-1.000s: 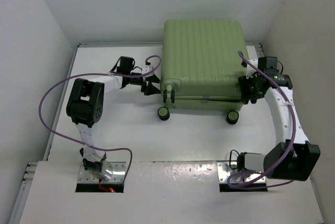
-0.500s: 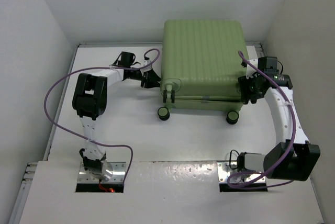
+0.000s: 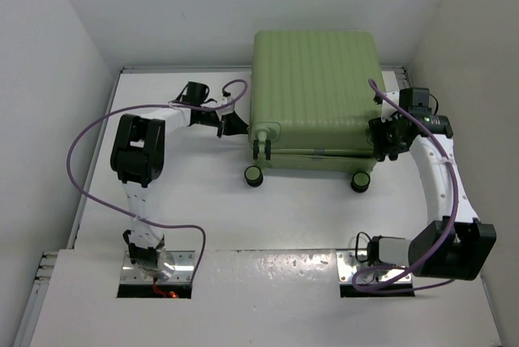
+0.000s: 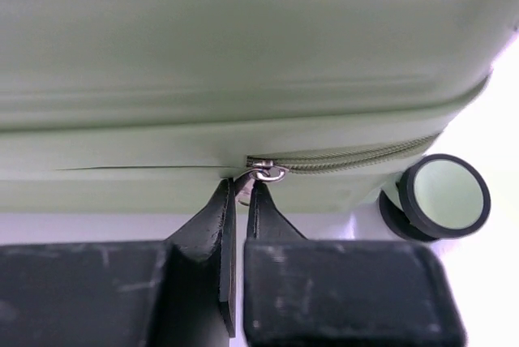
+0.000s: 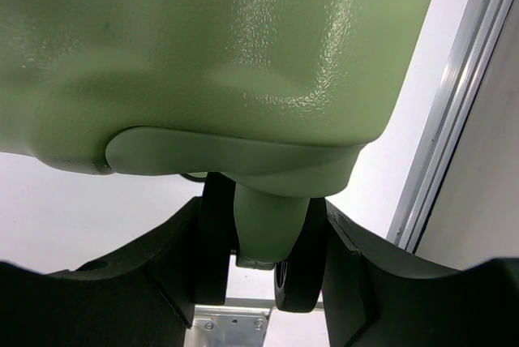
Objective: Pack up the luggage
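Two grips hold the closed luggage [image 3: 315, 87] at the counter's [image 3: 203, 201] far edge: the left pincer [image 4: 241, 201] pinches its zipper pull [image 4: 261, 174], and the right pincer [image 5: 261, 258] clamps a caster [image 5: 268, 229] at its near right corner.

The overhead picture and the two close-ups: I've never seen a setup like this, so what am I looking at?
Two robot arms are bolted at the near edge of a white table. The overhead picture comes from a fixed camera above and behind them. Each close-up comes from a small camera on one arm's wrist, looking past its own fingers. On the table lies the luggage, a light-green suitcase with its lid down and its wheels toward the arms. The left gripper is pinched shut on the metal zipper pull at the suitcase's side. The right gripper has its fingers on both sides of a wheel at the opposite corner, apparently clamping it to steady the case.
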Controlling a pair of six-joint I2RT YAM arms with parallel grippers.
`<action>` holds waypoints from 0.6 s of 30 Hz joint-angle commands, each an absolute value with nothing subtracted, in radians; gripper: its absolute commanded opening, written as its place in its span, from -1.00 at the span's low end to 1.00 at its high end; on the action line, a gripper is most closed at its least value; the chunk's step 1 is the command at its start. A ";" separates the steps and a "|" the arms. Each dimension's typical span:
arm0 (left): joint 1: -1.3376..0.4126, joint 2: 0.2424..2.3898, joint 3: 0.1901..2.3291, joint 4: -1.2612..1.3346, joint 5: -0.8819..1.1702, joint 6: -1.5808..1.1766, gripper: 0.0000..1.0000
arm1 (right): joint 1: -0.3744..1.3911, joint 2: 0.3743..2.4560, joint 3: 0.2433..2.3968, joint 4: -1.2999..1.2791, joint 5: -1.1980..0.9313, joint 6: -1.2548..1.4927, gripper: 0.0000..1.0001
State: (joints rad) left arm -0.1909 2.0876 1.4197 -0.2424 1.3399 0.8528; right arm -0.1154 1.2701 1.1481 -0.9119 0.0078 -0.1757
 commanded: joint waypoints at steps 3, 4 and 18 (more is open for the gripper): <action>-0.187 1.976 1.362 -0.369 1.416 1.043 -1.00 | -0.114 1.273 1.143 -0.934 0.026 -0.224 -1.00; -0.187 1.961 1.353 -0.406 1.416 1.073 -1.00 | -0.114 1.273 1.144 -0.931 0.028 -0.221 -1.00; -0.178 1.967 1.390 -1.307 1.430 1.922 -1.00 | -0.095 1.278 1.149 -0.923 0.005 -0.190 -1.00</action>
